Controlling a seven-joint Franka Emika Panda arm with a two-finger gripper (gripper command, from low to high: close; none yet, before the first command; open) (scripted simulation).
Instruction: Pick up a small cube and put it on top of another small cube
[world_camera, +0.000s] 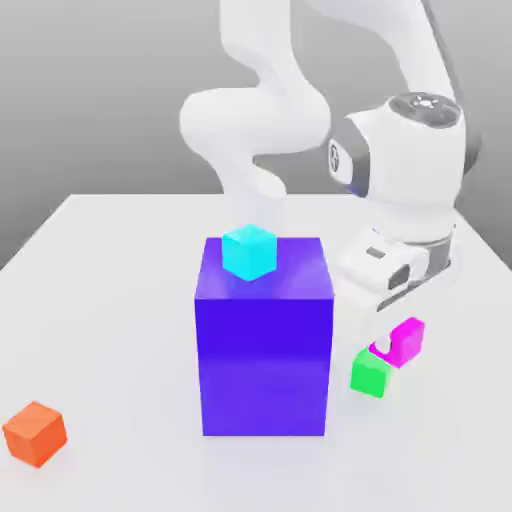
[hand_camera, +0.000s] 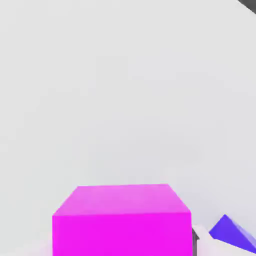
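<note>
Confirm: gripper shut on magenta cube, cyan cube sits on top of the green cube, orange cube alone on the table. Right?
One error: the cyan cube sits on the big blue-purple block, as the exterior view shows. The green cube carries nothing. The rest holds.
</note>
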